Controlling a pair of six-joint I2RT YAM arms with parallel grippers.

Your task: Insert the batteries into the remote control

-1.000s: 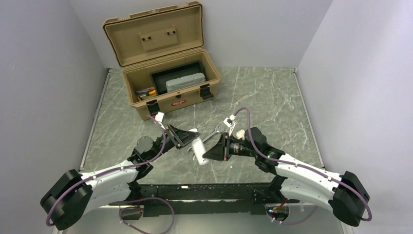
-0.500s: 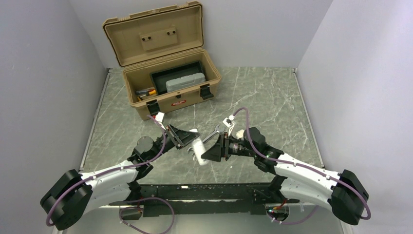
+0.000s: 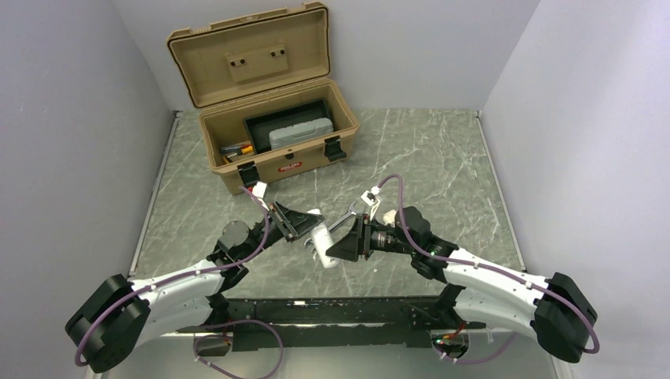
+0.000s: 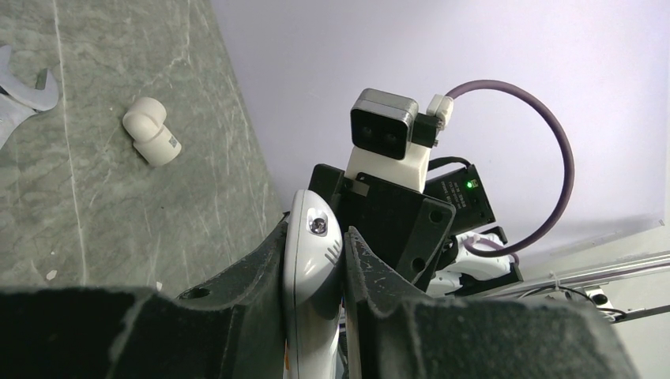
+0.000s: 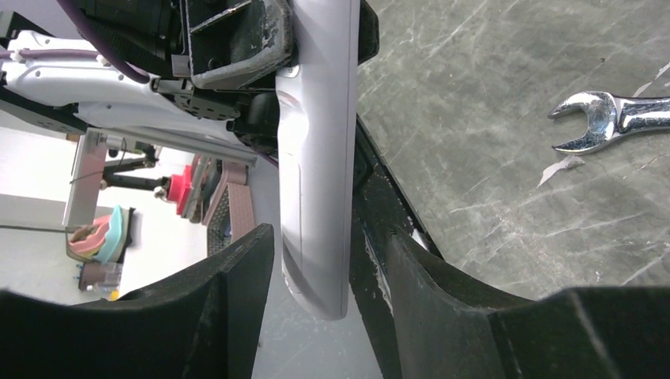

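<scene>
left gripper (image 4: 316,251) clamped on the remote control (image 3: 322,241), holding it in the air between the arms. right gripper (image 5: 316,237) jaws apart, straddling its free end. no battery in either gripper, so loading looks not started.

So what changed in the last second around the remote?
The right gripper slid a little toward the left arm; its fingers now straddle the free end of the remote control, with a gap on one side. The left gripper holds the remote as before; wrench, small white piece and toolbox have not moved.
</scene>
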